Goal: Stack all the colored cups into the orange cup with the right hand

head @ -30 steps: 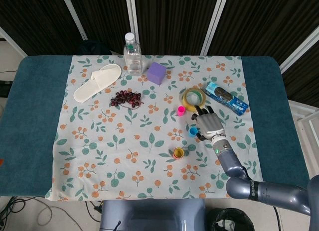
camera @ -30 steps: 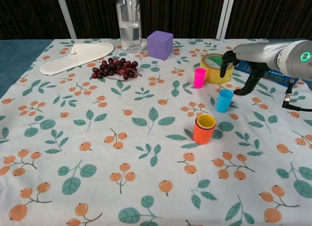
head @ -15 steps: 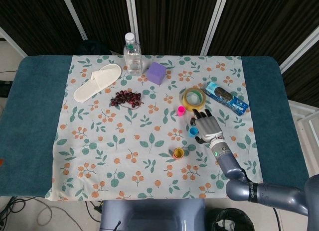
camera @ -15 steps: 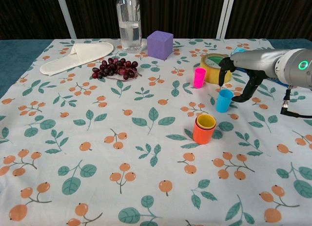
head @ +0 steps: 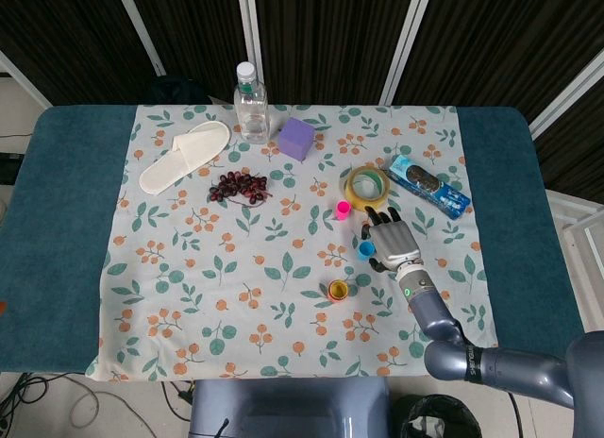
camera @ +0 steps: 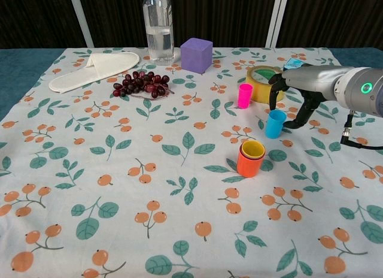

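Dark curtain panels back a teal table (head: 66, 221) covered by a white cloth (camera: 119, 188) printed with leaves and orange berries. Right of centre in the chest view, the right hand (camera: 294, 95) reaches in from the frame's right edge, its fingers (camera: 275, 92) curled down around the rim of the blue cup (camera: 274, 123). They sit at the cup's top and far side, but whether they already pinch it cannot be told; the cup stands upright on the cloth. The left hand shows in neither view.

Just below and left of the blue cup stands the orange cup (camera: 249, 163), with a yellow cup (camera: 253, 149) already nested inside. The pink cup (camera: 245, 95) stands upright above and left of the blue one, beside the roll of tape (camera: 263, 83).

To do this step well, I judge the fingers should close evenly on the blue cup's wall, lift it straight up clear of the pink cup and tape, then lower it upright into the yellow cup without tipping the stack.

Counted: four cups, one each of orange, yellow, blue and pink; one tape roll; one blue snack packet (head: 427, 186) in the head view; one purple block (camera: 196, 54); one clear bottle (camera: 158, 26); one bunch of dark grapes (camera: 140, 84); one white slipper (camera: 93, 70).
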`<state>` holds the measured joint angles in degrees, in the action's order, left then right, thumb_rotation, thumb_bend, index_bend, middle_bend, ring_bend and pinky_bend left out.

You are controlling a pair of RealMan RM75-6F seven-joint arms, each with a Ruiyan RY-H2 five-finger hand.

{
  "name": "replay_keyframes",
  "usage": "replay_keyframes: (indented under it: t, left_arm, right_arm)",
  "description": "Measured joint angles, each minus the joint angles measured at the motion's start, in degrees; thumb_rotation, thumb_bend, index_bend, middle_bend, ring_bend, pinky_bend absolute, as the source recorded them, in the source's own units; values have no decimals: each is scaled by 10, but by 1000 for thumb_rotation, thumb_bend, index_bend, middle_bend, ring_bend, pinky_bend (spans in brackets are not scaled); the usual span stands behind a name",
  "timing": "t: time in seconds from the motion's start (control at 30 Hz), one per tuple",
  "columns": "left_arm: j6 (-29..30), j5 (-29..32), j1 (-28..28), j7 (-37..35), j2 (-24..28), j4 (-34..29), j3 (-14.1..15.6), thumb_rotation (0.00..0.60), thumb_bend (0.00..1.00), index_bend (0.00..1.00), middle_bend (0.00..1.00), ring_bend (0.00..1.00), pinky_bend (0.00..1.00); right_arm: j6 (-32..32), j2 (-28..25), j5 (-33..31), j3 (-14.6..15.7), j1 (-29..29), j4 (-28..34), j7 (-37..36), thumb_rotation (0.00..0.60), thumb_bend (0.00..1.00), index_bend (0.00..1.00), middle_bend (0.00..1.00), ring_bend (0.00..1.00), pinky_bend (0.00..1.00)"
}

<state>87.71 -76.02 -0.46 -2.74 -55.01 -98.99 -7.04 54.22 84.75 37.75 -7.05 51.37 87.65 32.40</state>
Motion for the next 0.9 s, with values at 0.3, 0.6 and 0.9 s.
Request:
replay_keyframes:
  t: [0.3,0.6,0.9]
  left_arm:
    - [1,1,1,-1,1,0,-1,600,115,366,975,878,781]
    - [0,2,0,-2,1,1,-1,600,116,366,975,878,781]
    - [0,2,1,-2,1,1,-1,600,116,366,975,878,781]
  right_arm:
    - [-7,9,4,-4,-1,-12,-9,600,393,417,8,143,68]
    - [-11,12,6,-8,-2,-18,-13,600,394,457,10,144,68]
    - [-11,15,15,-12,-3,-17,-21,600,393,488,12,151,68]
